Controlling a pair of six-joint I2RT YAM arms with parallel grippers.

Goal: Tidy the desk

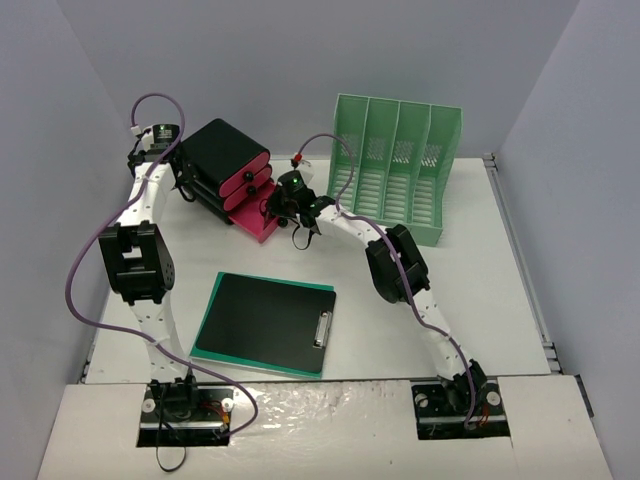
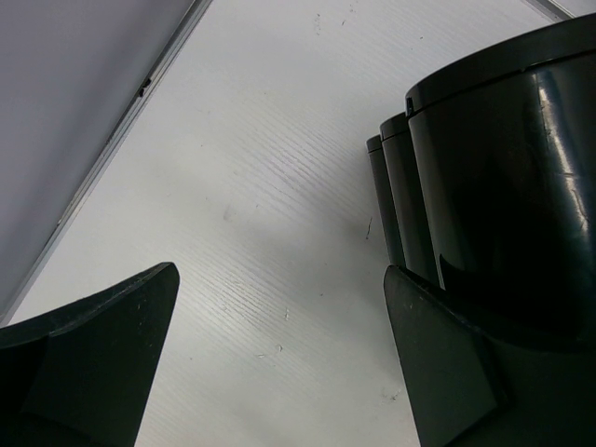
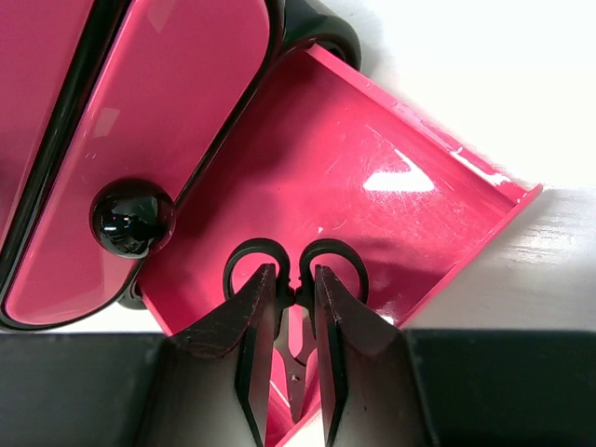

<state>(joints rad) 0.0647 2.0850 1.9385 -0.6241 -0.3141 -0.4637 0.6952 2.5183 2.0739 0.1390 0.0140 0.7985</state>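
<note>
Scissors clenched in your right jaws, over one open drawer.
Left jaws released by drawer unit; one clipboard, one rack.

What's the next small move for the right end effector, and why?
Probably open the right end effector to release the scissors. It is shut on them, and their handles sit over the floor of the open pink drawer. I cannot tell whether they touch it, so easing down slightly first may be safer.
</note>
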